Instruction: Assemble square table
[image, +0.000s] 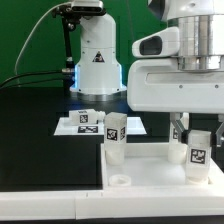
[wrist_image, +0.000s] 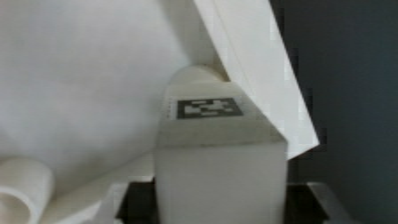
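Bright even light, white parts washed out, wrist view soft and blurred

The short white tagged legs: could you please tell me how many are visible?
3: one short white tagged leg stands mid-scene, another at the exterior view's right under the end effector, a third just left of that one. Others may be hidden.

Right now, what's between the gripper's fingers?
A white tagged leg, upright, fills the gap between the fingers of the gripper; the wrist view shows it best. The fingers already touch it.
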